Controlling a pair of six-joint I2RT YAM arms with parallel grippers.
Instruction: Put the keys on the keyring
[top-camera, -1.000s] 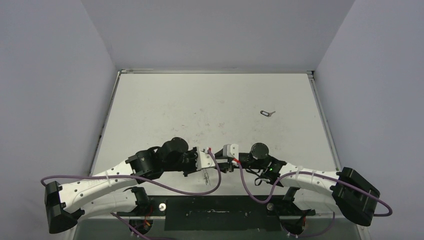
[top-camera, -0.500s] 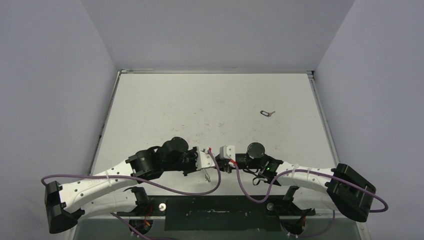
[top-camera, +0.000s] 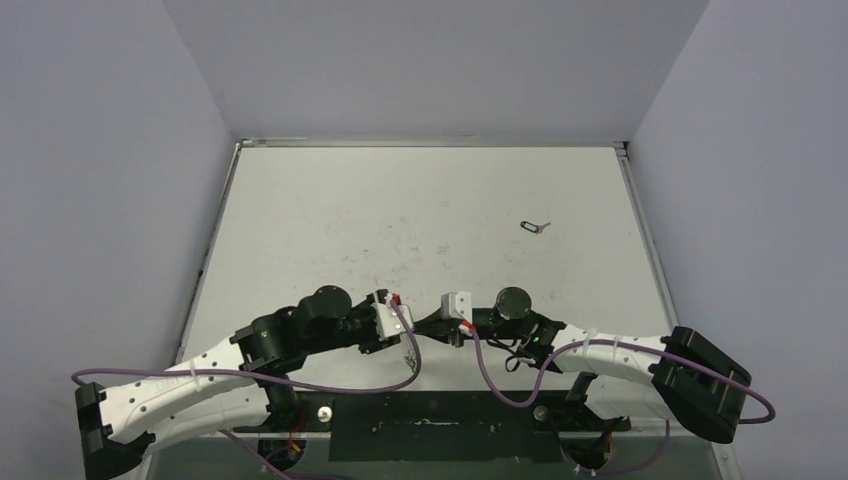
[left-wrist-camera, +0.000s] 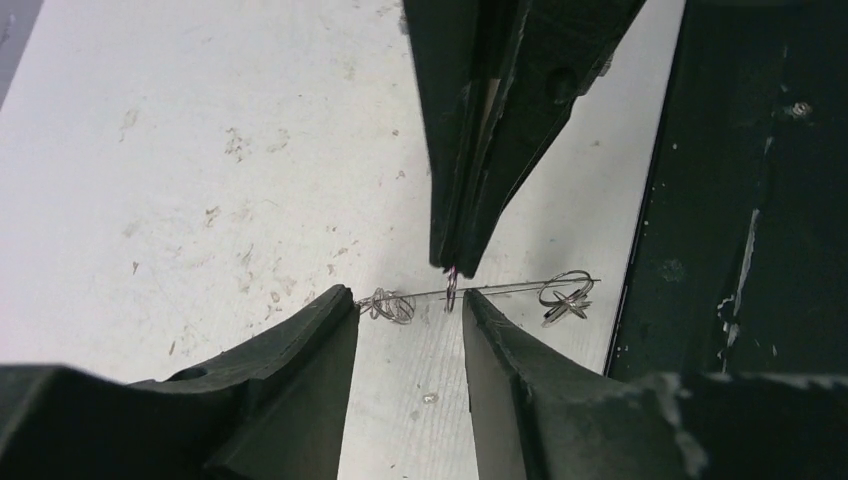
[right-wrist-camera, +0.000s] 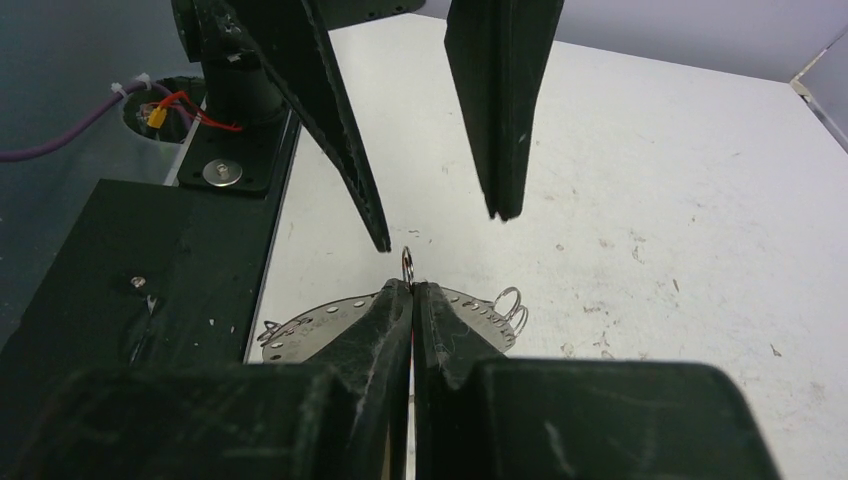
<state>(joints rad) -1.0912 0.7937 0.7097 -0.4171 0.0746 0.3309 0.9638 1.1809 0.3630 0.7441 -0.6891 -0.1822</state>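
Up over the table (top-camera: 330, 200) near edge | right gripper (right-wrist-camera: 412, 292) pinched tight on keyring (left-wrist-camera: 510, 288) | left gripper (left-wrist-camera: 407, 300) wide, empty | keys (top-camera: 535, 226) loose, well apart far-right | ring's presented, guessing left fetches keys next

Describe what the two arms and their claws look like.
The left arm and right arm have white shells, black joints and looping purple cables, with red wire ends near white wrist blocks. The left claw and right claw have dark, tapering fingers.
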